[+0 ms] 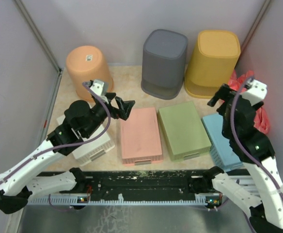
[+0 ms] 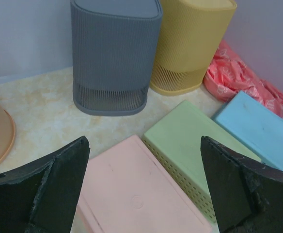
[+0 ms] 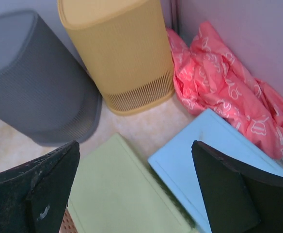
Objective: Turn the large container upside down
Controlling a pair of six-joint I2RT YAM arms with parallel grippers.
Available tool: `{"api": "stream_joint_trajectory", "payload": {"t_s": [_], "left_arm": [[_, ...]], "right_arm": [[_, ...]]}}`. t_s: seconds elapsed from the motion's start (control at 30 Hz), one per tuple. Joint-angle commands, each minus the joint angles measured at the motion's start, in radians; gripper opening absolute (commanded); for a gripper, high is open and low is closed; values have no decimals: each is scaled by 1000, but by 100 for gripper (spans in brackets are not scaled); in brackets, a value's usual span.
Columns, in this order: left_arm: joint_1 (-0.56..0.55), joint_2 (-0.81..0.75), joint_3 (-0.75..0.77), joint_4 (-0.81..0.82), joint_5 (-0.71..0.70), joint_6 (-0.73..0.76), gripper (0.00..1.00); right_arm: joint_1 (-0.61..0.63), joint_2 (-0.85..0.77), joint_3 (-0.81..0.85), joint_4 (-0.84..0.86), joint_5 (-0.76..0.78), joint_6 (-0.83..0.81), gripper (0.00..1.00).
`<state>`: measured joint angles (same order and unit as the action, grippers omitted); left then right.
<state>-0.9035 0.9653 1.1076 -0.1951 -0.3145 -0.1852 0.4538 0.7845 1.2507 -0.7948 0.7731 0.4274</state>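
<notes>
Claws gape wide, gripping nothing — left claw (image 2: 145,145), right claw (image 3: 135,145) alike.

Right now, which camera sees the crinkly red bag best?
The right wrist view: the red bag fills its upper right, with folds and white print clear. Top external shows only bits beside the right arm; left wrist catches part.

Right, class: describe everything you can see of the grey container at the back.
The grey container is a tall bin of finely ribbed plastic with rounded corners and a slotted band near its rim. It stands upside down, rim on the table, closed base up, between the orange bucket and yellow container. Nothing holds it.
</notes>
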Motion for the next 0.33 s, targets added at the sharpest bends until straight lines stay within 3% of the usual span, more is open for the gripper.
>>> {"api": "stream_joint_trajectory", "payload": {"t_s": [0.0, 0.3], "left_arm": [[0, -59, -78, 160, -44, 59, 100], [0, -71, -78, 67, -110, 53, 100]], "right_arm": [[-3, -95, -26, 200, 51, -97, 98], [-3, -32, 43, 97, 77, -15, 98]]}}
